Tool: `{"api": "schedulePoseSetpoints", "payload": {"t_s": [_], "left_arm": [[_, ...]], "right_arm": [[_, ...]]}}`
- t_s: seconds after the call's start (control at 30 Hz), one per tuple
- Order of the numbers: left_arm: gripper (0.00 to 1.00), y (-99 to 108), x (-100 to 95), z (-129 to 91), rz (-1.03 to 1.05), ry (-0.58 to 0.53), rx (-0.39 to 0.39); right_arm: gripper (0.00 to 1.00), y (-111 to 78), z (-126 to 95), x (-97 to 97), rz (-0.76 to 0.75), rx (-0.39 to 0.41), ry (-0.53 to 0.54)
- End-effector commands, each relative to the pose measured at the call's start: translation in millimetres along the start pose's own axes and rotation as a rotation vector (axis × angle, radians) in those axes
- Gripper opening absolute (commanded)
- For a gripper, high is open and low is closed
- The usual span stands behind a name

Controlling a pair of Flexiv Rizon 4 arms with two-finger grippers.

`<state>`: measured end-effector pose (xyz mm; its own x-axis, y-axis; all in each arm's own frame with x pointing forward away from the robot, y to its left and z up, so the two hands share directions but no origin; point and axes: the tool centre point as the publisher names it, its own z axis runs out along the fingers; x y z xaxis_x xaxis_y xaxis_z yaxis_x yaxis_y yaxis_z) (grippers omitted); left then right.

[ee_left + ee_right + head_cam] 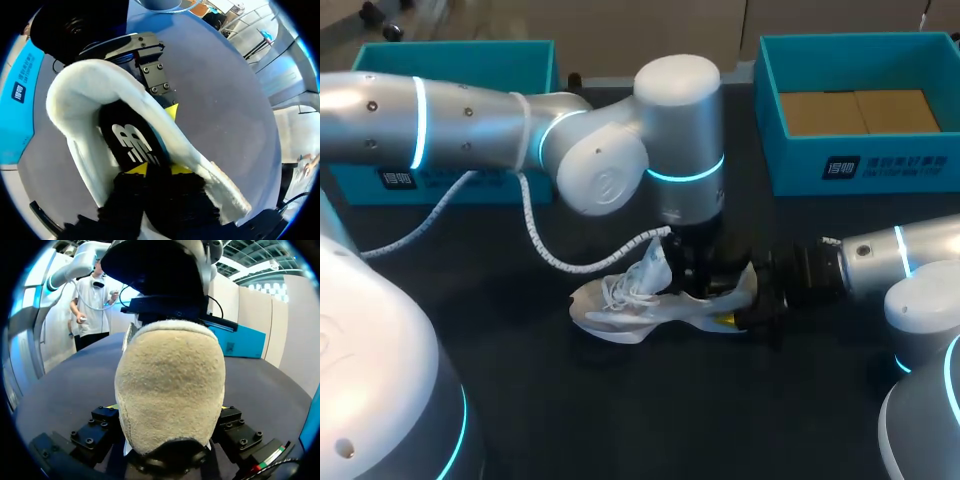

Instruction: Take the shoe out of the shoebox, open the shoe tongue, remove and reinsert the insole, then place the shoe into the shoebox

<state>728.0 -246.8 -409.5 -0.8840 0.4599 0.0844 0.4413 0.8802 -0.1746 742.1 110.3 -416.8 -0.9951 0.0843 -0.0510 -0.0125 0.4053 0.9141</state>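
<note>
Our shoe (630, 310) lies out on the table (620, 420), toe pointing to our left and heel toward our right. Our right gripper (735, 318) squeezes that heel from both sides. Our left gripper (157, 169) comes straight down into the shoe's mouth, right over the black insole (130, 142), but we cannot tell if it has pinched it.

Dark matte table (650, 420) spans the whole head view, evenly lit w/ soft sheen.
</note>
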Motion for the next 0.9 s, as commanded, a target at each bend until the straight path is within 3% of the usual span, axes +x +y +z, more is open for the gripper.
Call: {"api": "schedulePoseSetpoints", "payload": {"t_s": [0.03, 0.2, 0.43, 0.5, 0.9], "left_arm": [[0.0, 2.6, -6.8, 38.3, -0.006, -0.048, -0.011], [0.0, 0.3, -11.4, 37.4, -0.013, -0.079, -0.003], [0.0, 4.9, -10.0, 11.2, -0.026, -0.101, 0.024], [0.0, 7.3, -9.3, 6.3, -0.038, -0.129, -0.012], [0.0, 19.8, -1.8, -27.9, -0.062, -0.005, 0.032]], "right_arm": [[0.0, 3.4, 1.6, 0.9, 0.0, 0.003, 0.0], [0.0, 3.4, 1.6, 0.9, 0.0, 0.003, 0.0], [0.0, 3.4, 1.6, 0.9, 0.0, 0.003, 0.0], [0.0, 3.4, 1.6, 0.9, 0.0, 0.003, 0.0], [0.0, 3.4, 1.6, 0.9, 0.0, 0.003, 0.0]]}}
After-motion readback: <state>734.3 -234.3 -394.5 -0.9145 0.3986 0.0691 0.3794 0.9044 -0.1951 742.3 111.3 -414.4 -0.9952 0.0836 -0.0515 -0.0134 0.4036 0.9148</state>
